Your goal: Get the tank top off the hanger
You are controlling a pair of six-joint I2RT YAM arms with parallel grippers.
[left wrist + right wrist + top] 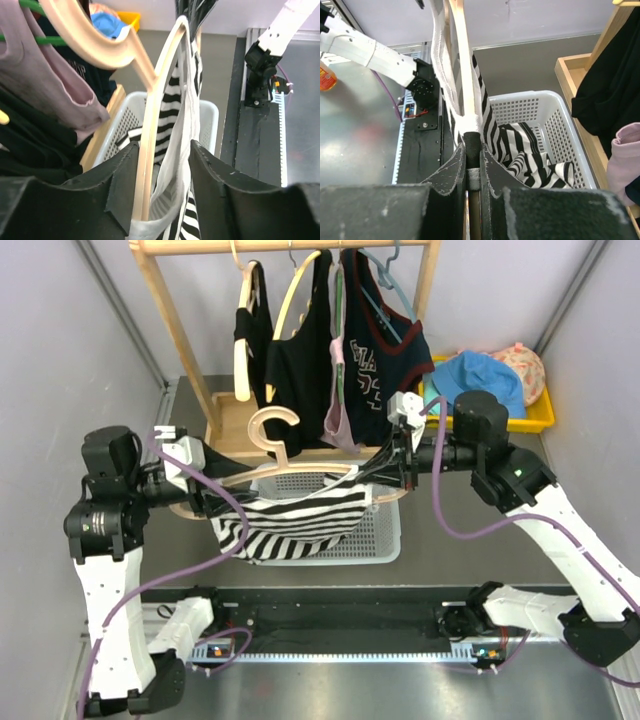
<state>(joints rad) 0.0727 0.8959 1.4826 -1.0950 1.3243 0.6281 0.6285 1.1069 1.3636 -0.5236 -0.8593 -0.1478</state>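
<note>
A wooden hanger is held level above the white basket. A black-and-white striped tank top hangs from it, its lower part sagging into the basket. My left gripper is at the hanger's left end. In the left wrist view its jaws stand apart around the hanger arm and the white strap, so the gripper is open. My right gripper is at the right end. In the right wrist view it is shut on the striped cloth over the hanger arm, with the hanger and strap running ahead.
A wooden clothes rack stands behind the basket with several dark and pink garments on hangers. A yellow bin with hats sits at the back right. Grey walls close both sides.
</note>
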